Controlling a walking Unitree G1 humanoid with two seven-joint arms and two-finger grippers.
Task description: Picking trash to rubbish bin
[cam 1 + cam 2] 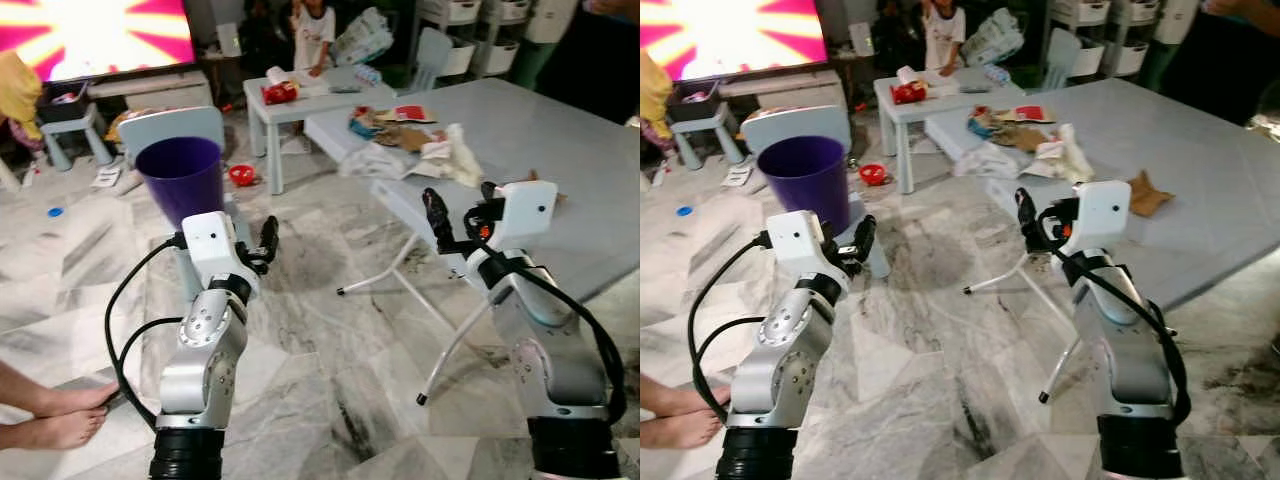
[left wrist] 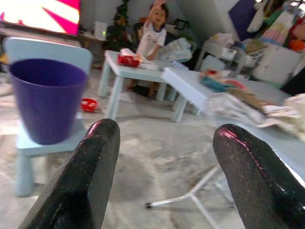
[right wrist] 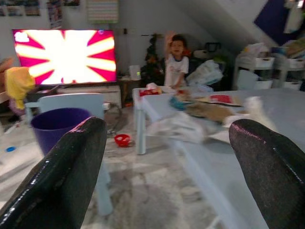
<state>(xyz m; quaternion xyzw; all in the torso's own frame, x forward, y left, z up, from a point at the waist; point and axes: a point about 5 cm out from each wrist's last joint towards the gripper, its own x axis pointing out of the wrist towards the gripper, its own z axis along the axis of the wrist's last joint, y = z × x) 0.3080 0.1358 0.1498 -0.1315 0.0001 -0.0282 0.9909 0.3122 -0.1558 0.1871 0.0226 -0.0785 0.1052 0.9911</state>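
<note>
My right pincer (image 1: 437, 215) and left pincer (image 1: 268, 238), both spread and empty, raised before the table (image 1: 560, 170).

The trash (image 1: 410, 140) lies heaped on the table's far end; the purple bin (image 1: 182, 178) stands on a small chair (image 1: 165, 125) to my left. I judge the risk is crumpled wrappers slipping or scattering if pinched at a loose edge.

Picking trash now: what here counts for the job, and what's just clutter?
For the job:
purple bin on the small chair
crumpled wrappers on the grey table
brown scrap
left gripper, right gripper

Lying about:
red bowl on the floor
white side table
TV
</note>
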